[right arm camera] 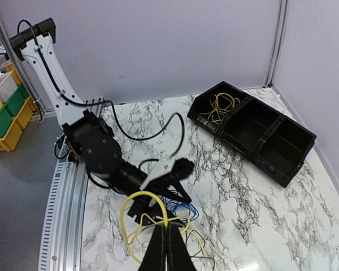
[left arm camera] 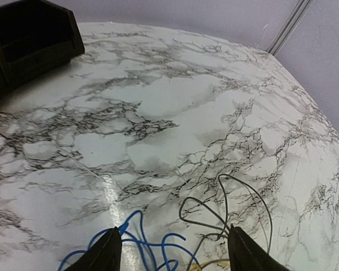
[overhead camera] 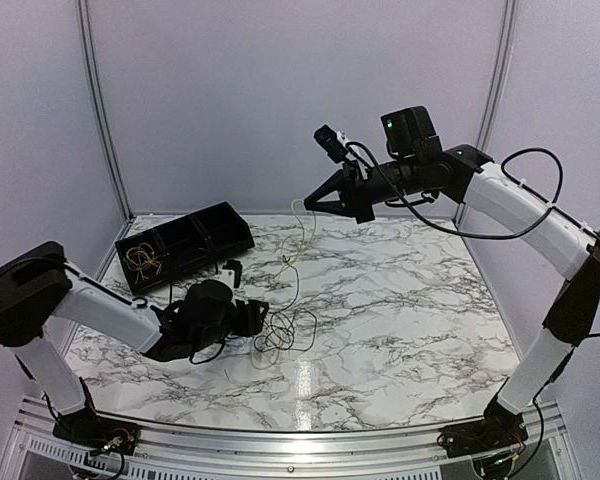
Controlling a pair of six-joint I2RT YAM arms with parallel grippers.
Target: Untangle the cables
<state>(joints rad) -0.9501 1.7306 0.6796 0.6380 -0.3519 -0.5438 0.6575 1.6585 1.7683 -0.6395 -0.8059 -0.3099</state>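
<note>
**The whole heap may come up at once**

The right gripper (right arm camera: 167,231) is high above the back part of the tabletop (overhead camera: 400,300). Its fingers are pressed together and pinch the yellow cable (right arm camera: 140,193). That cable hangs down to the heap of cables (overhead camera: 283,335), which lies on the left half of the tabletop, closer to the near edge.

In the heap, a blue cable (left arm camera: 137,214) and a black cable (left arm camera: 226,176) lie looped close together, with a bit of yellow beside them. The left gripper (left arm camera: 173,229) sits low, right at the heap. Its fingers are spread apart and hold nothing.

I think the yellow cable may be caught in the other loops. If the right arm pulls up more, the whole heap could lift, or the knot could get tighter. The thin cable could also slip out of the pinch and fall back onto the heap.

The left gripper could close on blue and black together, because they lie so near each other. Then nothing comes apart.

The black tray (overhead camera: 235,232) stands at the back left corner. A swinging cable could snag on its rim.
</note>
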